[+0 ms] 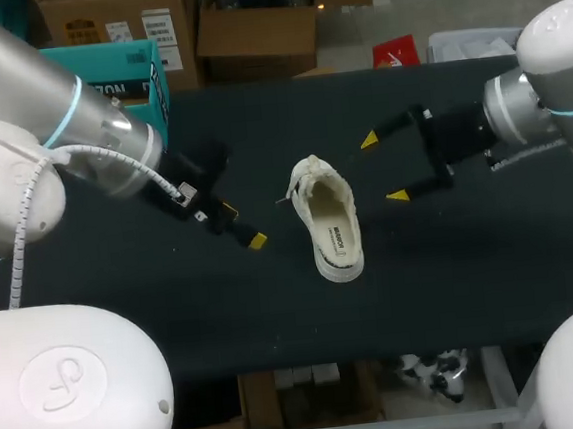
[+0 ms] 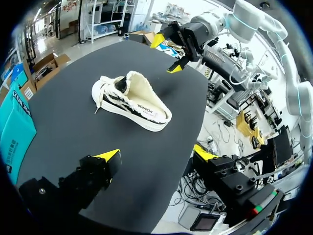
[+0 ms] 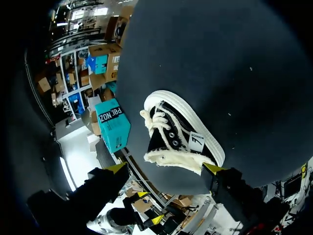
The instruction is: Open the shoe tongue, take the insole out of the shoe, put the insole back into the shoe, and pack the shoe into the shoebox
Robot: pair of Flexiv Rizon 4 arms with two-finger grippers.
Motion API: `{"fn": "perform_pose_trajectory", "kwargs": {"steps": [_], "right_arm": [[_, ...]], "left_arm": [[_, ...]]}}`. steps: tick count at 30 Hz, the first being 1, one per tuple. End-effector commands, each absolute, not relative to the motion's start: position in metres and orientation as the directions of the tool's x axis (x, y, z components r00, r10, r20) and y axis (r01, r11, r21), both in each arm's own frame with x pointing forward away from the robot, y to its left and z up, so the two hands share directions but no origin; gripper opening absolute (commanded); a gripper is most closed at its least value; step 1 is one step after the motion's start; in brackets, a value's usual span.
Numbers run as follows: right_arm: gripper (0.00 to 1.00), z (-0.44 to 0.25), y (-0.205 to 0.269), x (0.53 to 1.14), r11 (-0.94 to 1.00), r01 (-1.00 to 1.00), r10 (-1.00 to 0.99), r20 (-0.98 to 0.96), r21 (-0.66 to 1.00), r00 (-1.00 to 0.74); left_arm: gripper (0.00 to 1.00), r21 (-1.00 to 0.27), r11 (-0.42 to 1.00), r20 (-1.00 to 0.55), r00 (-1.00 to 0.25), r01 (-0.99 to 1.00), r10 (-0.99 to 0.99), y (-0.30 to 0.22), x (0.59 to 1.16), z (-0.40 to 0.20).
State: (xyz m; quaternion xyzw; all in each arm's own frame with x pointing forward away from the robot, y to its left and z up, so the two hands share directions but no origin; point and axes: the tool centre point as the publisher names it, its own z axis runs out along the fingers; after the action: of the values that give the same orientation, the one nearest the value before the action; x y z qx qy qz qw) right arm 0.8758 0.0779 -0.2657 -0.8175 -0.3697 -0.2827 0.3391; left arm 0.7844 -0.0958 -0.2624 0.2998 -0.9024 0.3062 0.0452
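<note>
Shoe [image 1: 329, 216] is being seen upright mid-table, heel at 6 o'clock. Left gripper [image 1: 242, 226] is being held wide at its 9, right gripper [image 1: 383, 168] wide at its 2, both empty. Shoebox [image 1: 124, 73] is being seen far off at 10. Risk: shoe being shoved sideways w/o the tongue lifting, if only one finger catches it.

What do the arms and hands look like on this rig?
The left arm and right arm are rounded white-grey links with light-blue joint rings. A white spiral-wrapped cable runs along the left arm. The left hand and right hand are black with yellow-tipped fingers.
</note>
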Motion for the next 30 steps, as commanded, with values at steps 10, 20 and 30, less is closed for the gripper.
{"fn": "perform_pose_trajectory", "kwargs": {"steps": [10, 20, 30], "right_arm": [[1.0, -0.244, 0.056, 0.908, -0.037, 0.967, 0.632, 0.744, -0.251, 0.217], [1.0, -0.238, 0.048, 0.903, 0.003, 0.987, 0.72, 0.685, -0.162, 0.111], [1.0, -0.227, 0.03, 0.881, 0.256, 0.963, 0.823, 0.504, 0.087, -0.264]], "left_arm": [[1.0, -0.4, 0.404, 0.269, -0.527, -0.822, -0.806, -0.117, 0.787, -0.276], [1.0, -0.349, 0.33, 0.264, -0.43, -0.877, -0.864, -0.127, 0.792, -0.286], [1.0, -0.254, 0.101, 0.232, -0.162, -0.962, -0.959, -0.153, 0.807, -0.313]]}}
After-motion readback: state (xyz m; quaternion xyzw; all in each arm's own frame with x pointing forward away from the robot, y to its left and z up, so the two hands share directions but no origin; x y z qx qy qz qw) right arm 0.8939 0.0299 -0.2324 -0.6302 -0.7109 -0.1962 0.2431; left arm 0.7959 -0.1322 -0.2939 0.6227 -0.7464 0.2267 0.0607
